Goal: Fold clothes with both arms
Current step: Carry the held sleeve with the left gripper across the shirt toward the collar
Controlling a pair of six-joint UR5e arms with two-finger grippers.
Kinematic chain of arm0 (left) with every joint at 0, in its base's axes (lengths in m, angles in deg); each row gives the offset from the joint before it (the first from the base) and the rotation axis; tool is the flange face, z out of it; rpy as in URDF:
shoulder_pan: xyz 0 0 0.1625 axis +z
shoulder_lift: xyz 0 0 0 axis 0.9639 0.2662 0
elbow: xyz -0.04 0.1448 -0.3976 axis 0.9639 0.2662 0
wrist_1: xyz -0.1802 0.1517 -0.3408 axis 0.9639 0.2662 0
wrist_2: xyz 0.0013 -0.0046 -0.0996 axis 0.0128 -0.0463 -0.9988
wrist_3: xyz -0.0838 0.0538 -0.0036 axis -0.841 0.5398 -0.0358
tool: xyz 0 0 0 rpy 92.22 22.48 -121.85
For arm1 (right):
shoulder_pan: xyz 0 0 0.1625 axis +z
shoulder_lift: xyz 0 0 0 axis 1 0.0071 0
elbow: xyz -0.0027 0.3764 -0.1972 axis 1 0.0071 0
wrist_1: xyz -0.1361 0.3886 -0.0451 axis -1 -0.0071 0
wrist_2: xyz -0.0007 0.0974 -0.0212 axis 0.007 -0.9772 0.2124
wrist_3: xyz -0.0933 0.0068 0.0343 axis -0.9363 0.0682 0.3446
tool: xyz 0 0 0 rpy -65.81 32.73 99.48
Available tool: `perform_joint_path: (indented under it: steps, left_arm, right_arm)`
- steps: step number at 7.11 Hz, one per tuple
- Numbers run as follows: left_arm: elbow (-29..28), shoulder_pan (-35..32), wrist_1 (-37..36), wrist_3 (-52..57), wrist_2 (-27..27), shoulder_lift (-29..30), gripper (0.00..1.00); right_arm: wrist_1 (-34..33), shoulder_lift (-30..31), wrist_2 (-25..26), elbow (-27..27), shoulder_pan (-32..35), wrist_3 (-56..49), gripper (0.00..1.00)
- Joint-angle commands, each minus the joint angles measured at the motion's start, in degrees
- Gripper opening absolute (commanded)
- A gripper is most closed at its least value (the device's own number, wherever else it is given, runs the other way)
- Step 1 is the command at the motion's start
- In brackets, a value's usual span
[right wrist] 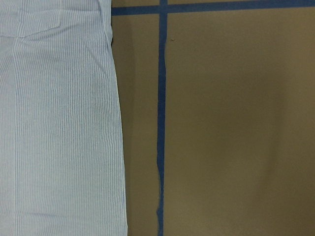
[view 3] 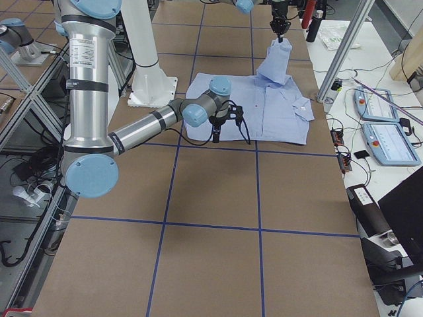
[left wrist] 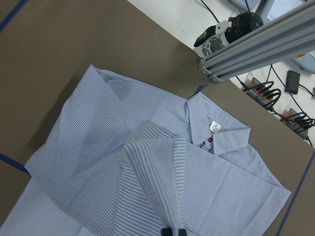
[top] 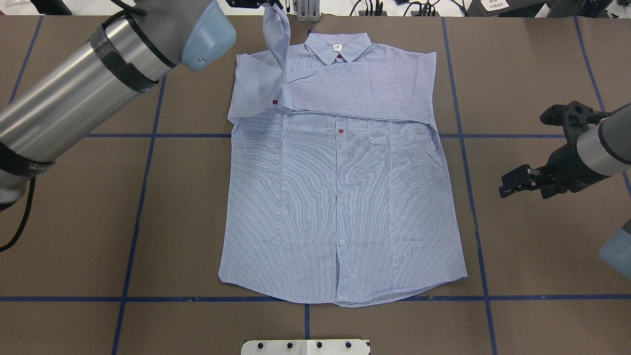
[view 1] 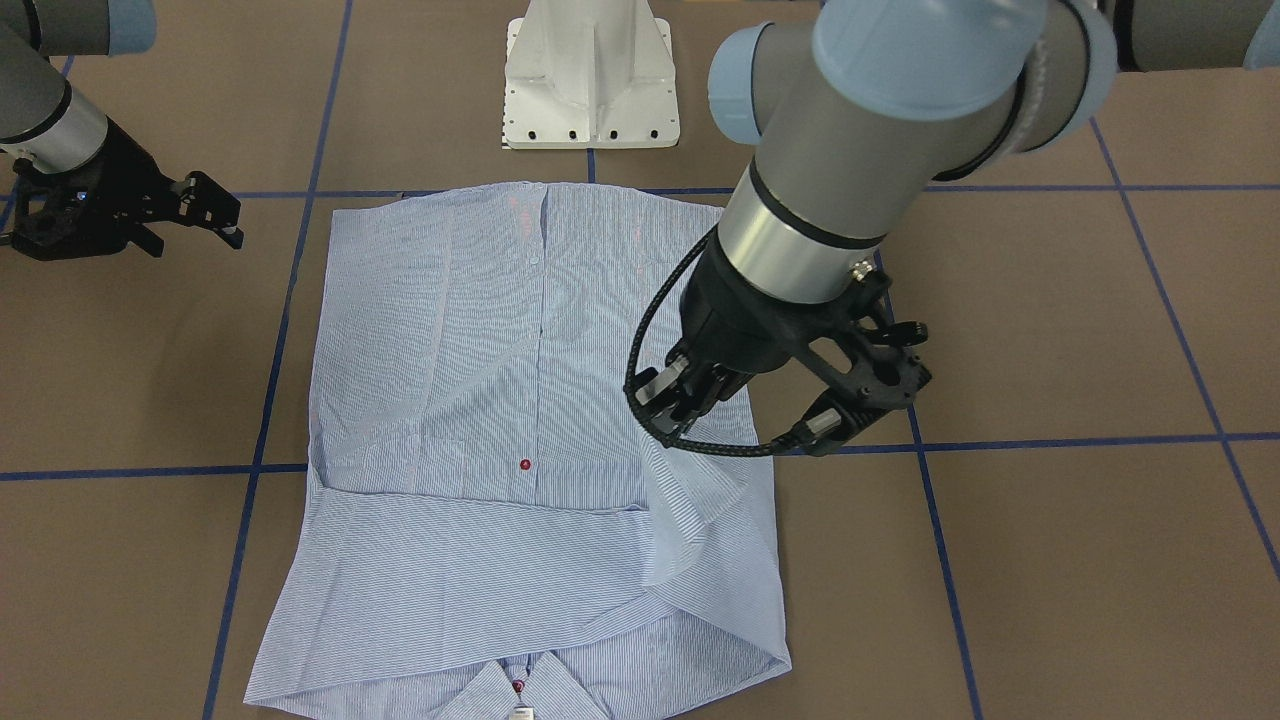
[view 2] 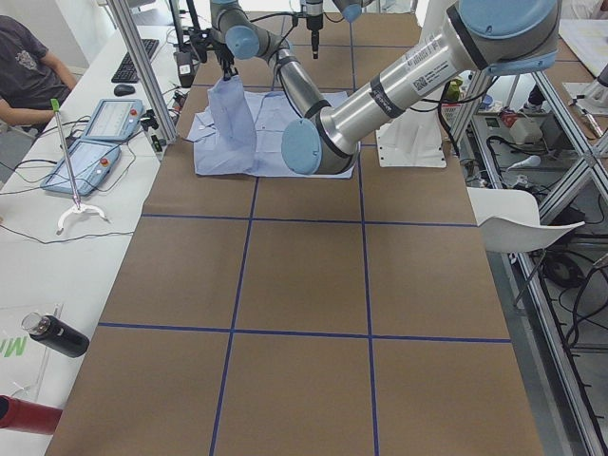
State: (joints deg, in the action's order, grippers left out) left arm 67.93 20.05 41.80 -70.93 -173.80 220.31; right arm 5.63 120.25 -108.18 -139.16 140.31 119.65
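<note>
The light blue striped shirt [top: 340,197] lies flat, front up, with its collar [top: 337,45] at the far edge of the table. One sleeve [top: 365,93] is folded across the chest. The other sleeve [top: 277,34] is lifted off the table beside the collar, and my left gripper [left wrist: 172,231] is shut on it and holds it up. My right gripper [top: 523,153] hovers open over bare table beside the pocket side of the shirt, clear of the cloth. The right wrist view shows only the shirt's side with a pocket corner and two crossing tape lines.
The white pedestal base [view 1: 590,80] stands at the hem end of the shirt. Blue tape lines [top: 148,197] grid the brown table. An aluminium frame post [view 3: 344,53] rises near the collar end. A seated person [view 2: 28,66] and control tablets [view 2: 95,133] are at the side desk.
</note>
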Motion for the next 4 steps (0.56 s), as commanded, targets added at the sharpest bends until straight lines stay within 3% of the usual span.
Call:
perform_joint_path:
  steps: [1, 4]
  left_arm:
    - [-4.8, 2.0, 7.0, -5.6, 1.2, 0.2, 0.00]
    - [-6.1, 7.5, 10.5, -9.2, 5.6, 0.2, 0.00]
  right_arm:
    - [0.0, 0.0, 0.0, 0.2, 0.0, 0.0, 1.00]
    - [0.1, 0.0, 0.1, 0.9, -0.1, 0.0, 1.00]
